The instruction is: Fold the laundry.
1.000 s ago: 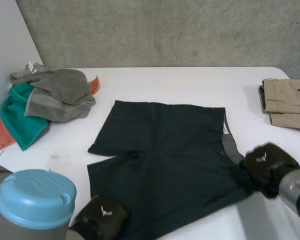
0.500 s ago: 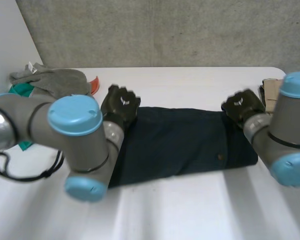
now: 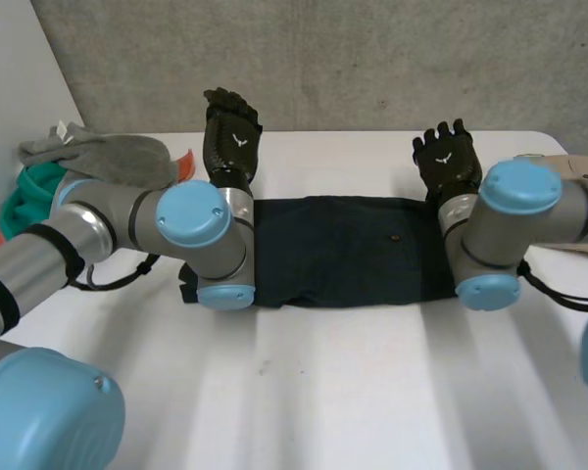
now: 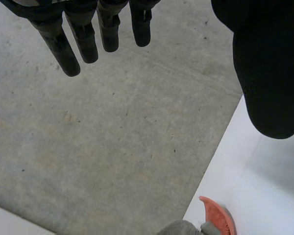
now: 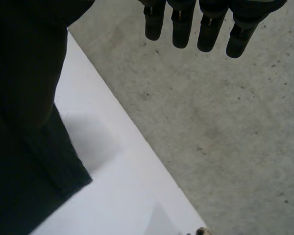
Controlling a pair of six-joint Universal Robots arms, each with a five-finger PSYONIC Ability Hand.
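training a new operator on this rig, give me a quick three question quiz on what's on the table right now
1. True or false: the left hand is shut on the dark shorts.
2. The grey garment lies: A) on the shorts, B) at the left side of the table, C) under the right hand.
3. Fill in: each hand is ___, holding nothing.
Key: 1 false; 2 B; 3 open.
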